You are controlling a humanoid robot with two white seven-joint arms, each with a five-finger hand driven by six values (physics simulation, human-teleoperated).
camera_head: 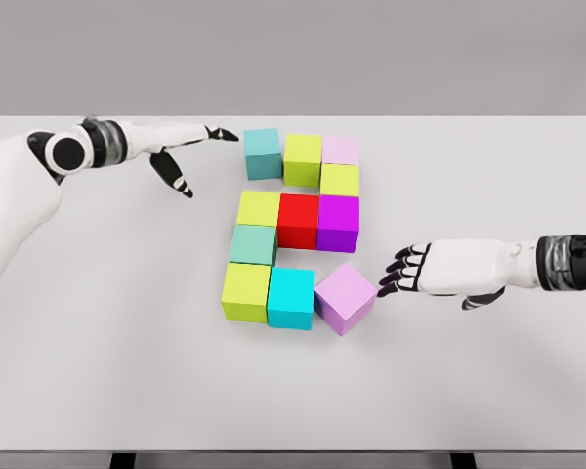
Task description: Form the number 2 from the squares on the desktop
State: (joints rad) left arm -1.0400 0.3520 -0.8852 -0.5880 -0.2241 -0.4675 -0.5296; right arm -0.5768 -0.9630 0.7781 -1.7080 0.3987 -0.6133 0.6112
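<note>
On the white desktop, eleven coloured cubes lie in the shape of a 2, gathered around a red cube at the middle. Above the red cube runs the top row: a teal cube, a yellow-green cube and a pale pink cube, with another yellow-green cube beneath the pink one. A yellow cube touches the red cube's left side, a magenta cube its right. Below the yellow one sits a sea-green cube, then a bottom row of a lime cube and a cyan cube. The last piece, a lilac cube, lies below and right of the red cube, turned askew, one corner touching the cyan cube. The right hand reaches in just beside the lilac cube, its dark fingertips spread and very near the cube's right corner, holding nothing. The left hand hovers up and left of the red cube, fingers extended, its tips near the teal cube. Bare tabletop stretches wide to both sides of the red cube and toward the near edge.
</note>
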